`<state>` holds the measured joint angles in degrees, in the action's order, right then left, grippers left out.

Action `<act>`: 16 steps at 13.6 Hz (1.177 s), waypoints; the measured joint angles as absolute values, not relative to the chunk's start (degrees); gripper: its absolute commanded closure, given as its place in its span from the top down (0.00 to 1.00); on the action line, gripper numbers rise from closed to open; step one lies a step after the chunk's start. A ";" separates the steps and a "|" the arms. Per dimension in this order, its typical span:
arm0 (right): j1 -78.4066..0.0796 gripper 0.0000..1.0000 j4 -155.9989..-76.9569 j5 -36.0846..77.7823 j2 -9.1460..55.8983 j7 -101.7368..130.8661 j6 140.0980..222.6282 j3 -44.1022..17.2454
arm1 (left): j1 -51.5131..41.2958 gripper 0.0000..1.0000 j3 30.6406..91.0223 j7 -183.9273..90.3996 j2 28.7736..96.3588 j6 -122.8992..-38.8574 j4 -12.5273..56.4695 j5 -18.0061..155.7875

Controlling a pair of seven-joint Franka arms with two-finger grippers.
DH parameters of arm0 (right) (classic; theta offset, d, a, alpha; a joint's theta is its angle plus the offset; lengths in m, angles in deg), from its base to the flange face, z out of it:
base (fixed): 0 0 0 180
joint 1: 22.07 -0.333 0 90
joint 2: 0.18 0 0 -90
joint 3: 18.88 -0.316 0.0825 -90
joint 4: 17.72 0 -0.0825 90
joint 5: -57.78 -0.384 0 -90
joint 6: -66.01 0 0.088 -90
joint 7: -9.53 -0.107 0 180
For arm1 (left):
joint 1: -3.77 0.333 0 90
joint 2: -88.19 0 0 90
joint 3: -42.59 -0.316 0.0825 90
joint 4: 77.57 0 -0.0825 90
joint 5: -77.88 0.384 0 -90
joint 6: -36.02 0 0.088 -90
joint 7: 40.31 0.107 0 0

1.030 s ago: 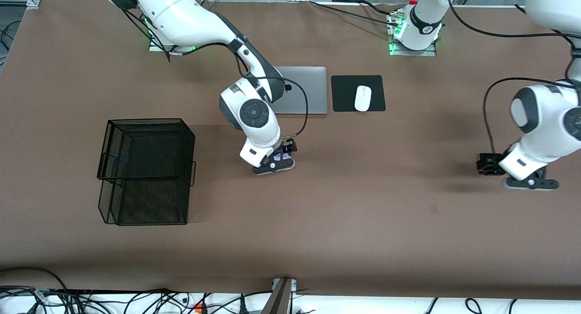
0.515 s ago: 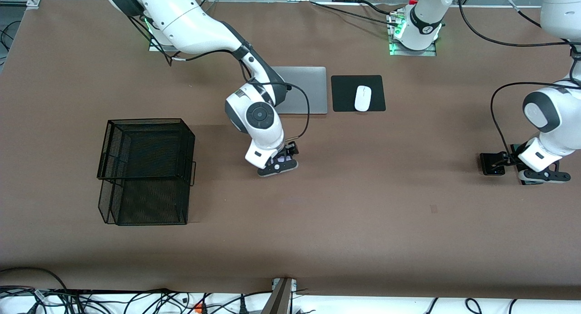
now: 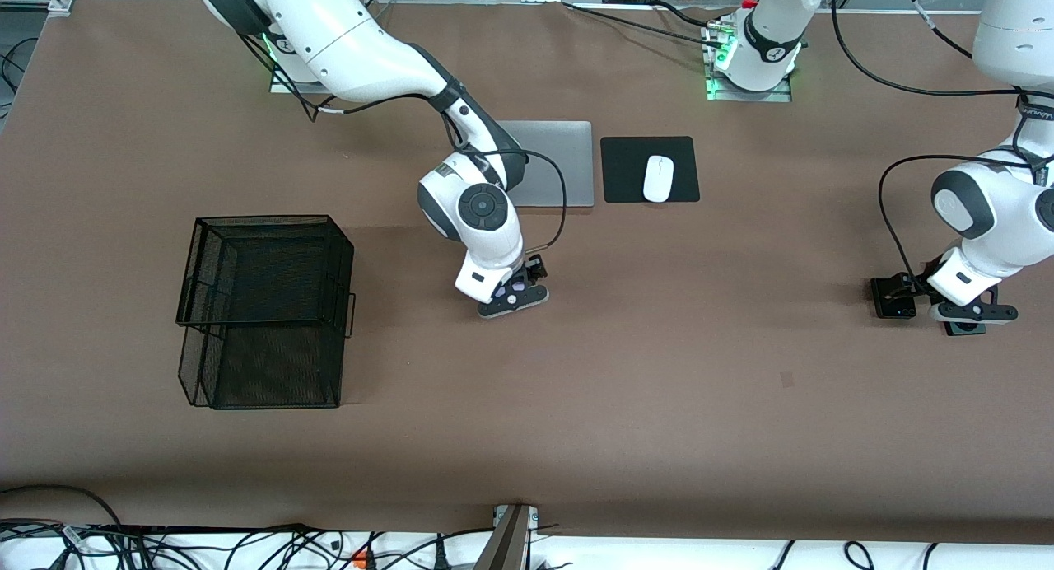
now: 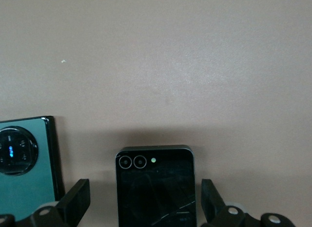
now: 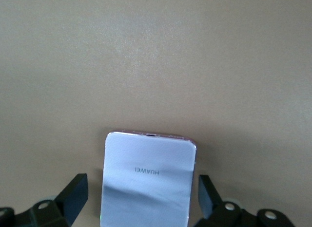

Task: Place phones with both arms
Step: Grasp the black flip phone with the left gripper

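**Phones lined up, both grippers poised to close**

Phones first: the green phone point(image 4: 22, 161) lies nearest the front camera at the left arm's end of the table, mostly under my left wrist, with the black phone point(image 4: 155, 185) just beside it. My left gripper point(image 4: 144, 202) hangs low over the black one, fingers point(image 4: 75, 200) spread wide on either side, nothing held yet. I'd judge the phone is centred between them, so the thing now is to sink straight down and squeeze evenly on its long edges, keeping clear of the green neighbour.

Toward the middle, the lilac phone point(image 5: 146, 178) sits flat between my right gripper's point(image 5: 141, 202) wide-open fingers point(image 5: 73, 195), also ungripped. Same recipe here: drop square, no twist, close gently so it doesn't skid.

The mesh basket point(image 3: 263, 306) waits toward the right arm's end, and the laptop point(image 3: 560, 166) and mouse point(image 3: 658, 178) lie farthest back.
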<state>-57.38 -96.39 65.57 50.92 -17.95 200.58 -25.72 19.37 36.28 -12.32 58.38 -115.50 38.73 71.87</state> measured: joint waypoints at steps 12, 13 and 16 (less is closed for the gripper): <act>-57.49 0.66 -96.44 68.13 52.79 -17.95 203.71 -25.64 | 24.04 1.00 40.00 -12.34 56.72 -122.69 43.35 69.65; -57.59 0.38 -96.44 68.24 52.79 -17.95 203.73 -25.49 | 24.13 1.00 40.11 -12.34 56.72 -122.95 43.61 69.51; -57.79 0.00 -96.33 68.40 52.76 -17.95 203.98 -24.81 | 24.29 0.59 41.04 -12.38 56.69 -123.50 43.85 67.97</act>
<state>-57.79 -96.33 68.40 52.76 -17.95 203.98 -24.81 24.29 41.04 -12.38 56.69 -123.50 43.85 67.97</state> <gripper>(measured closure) 0.159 0.062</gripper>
